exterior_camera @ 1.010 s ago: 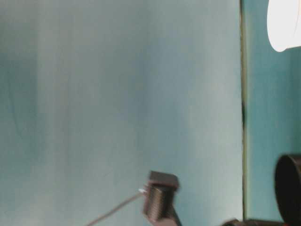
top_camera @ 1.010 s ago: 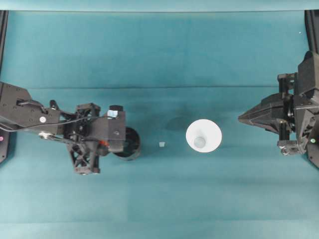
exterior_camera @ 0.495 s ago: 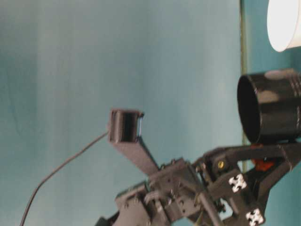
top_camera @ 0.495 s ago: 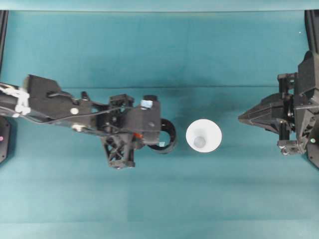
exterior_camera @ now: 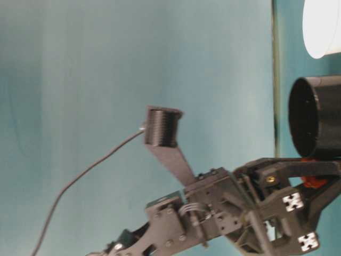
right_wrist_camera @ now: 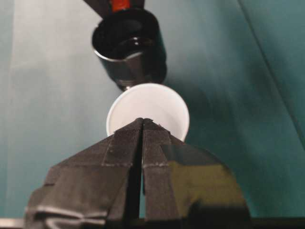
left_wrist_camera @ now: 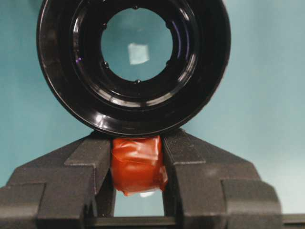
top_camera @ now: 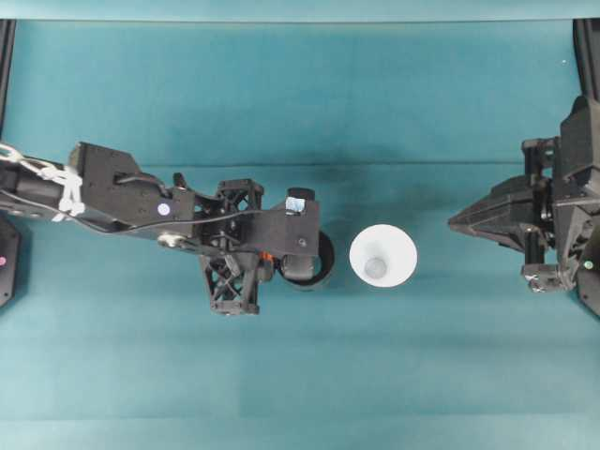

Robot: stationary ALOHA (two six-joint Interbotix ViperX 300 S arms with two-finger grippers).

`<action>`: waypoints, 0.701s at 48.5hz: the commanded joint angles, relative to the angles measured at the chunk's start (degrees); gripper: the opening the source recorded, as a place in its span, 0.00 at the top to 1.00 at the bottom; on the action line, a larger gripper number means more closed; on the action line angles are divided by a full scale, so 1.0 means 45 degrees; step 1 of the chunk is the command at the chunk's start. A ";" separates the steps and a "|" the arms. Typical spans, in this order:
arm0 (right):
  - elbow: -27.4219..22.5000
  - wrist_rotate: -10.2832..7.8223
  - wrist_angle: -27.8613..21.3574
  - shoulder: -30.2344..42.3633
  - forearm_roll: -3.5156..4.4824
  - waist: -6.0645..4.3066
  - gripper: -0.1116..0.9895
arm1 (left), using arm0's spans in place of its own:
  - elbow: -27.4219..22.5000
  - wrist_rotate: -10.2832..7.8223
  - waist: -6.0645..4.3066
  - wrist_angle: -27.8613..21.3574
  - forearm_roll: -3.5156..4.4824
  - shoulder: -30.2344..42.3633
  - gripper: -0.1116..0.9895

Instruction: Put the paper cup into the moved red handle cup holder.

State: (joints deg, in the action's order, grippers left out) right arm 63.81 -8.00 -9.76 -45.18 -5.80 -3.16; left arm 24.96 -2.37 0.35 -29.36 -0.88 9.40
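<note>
In the overhead view most of the black cup holder (top_camera: 317, 264) is hidden under the left gripper (top_camera: 281, 263); only a curved slice of its rim shows at the gripper's 3 o'clock side. The red handle (left_wrist_camera: 137, 163) is plain from the left wrist camera, pinched between the two fingers (left_wrist_camera: 90, 164), which are clamped on it from either side. Through the holder's open bottom a patch of teal table and a small pale square show; what that square is cannot be made out. In the table-level view the holder (exterior_camera: 314, 117) is cut off by the frame edge, and so is the paper cup (exterior_camera: 321, 26); that picture does not settle whether the holder rests on the table or is lifted.

The paper cup (top_camera: 383, 255) stands upright, mouth up, near the middle of the teal table (top_camera: 300, 375), just beside the holder at its 3 o'clock, with a narrow gap between them. Nothing is seen inside the cup but its greyish base, and the holder is empty too.

The right gripper (top_camera: 455, 223) sits well apart from the cup, at the cup's 3 o'clock, its jaws pressed together with nothing between them. From the right wrist camera the closed fingertips (right_wrist_camera: 128, 138) cover the near rim of the cup (right_wrist_camera: 147, 107), with the holder (right_wrist_camera: 128, 45) beyond it at 12 o'clock.
</note>
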 commanded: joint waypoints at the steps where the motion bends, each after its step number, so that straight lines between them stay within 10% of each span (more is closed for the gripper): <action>1: -0.0234 -0.0117 0.0098 0.0059 -0.0039 -0.0039 0.99 | -0.0234 -0.0020 0.0117 0.0078 -0.0039 0.0078 0.66; 34: -0.0195 -0.0117 0.0117 0.0039 -0.0039 -0.0039 0.99 | -0.0137 -0.0039 0.0137 0.0488 -0.0039 0.0371 0.66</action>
State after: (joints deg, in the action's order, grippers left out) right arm 63.81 -8.09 -9.76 -45.18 -5.80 -3.25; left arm 24.79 -2.46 1.05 -27.60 -0.97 11.43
